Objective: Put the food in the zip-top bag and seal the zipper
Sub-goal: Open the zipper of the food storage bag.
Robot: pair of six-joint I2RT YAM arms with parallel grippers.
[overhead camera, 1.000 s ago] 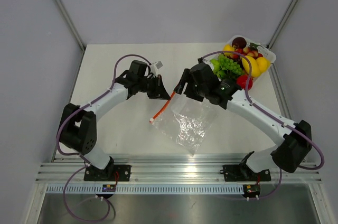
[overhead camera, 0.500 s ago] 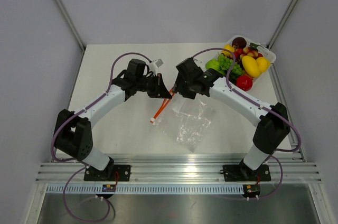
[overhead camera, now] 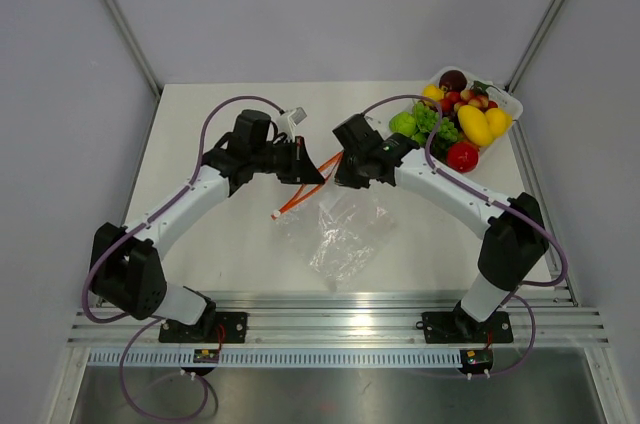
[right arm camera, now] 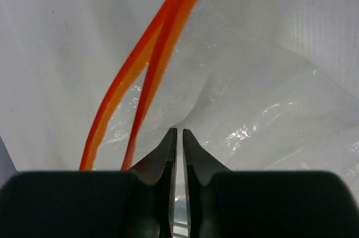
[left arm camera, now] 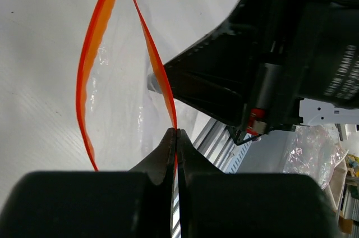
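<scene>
The clear zip-top bag (overhead camera: 340,232) hangs between both grippers at the table's middle, its lower part resting on the table. Its orange-red zipper (overhead camera: 300,196) is parted into two strips (left arm camera: 90,69), so the mouth gapes. My left gripper (left arm camera: 176,131) is shut on one zipper strip. My right gripper (right arm camera: 179,131) is slightly open in front of the clear film (right arm camera: 269,97) just below the other strip (right arm camera: 151,58). In the top view the two grippers (overhead camera: 315,169) (overhead camera: 341,170) sit close together. The food (overhead camera: 462,124), glossy toy fruits, lies in the tray at the back right.
The white tray (overhead camera: 514,104) stands at the table's back right corner, near a slanted frame post. A metal rail (overhead camera: 330,324) runs along the front edge by the arm bases. The right gripper's black body (left arm camera: 269,53) fills the left wrist view's upper right.
My right gripper has nearly closed in front of the bag. The bag has shifted left and its zipper strips have parted.
</scene>
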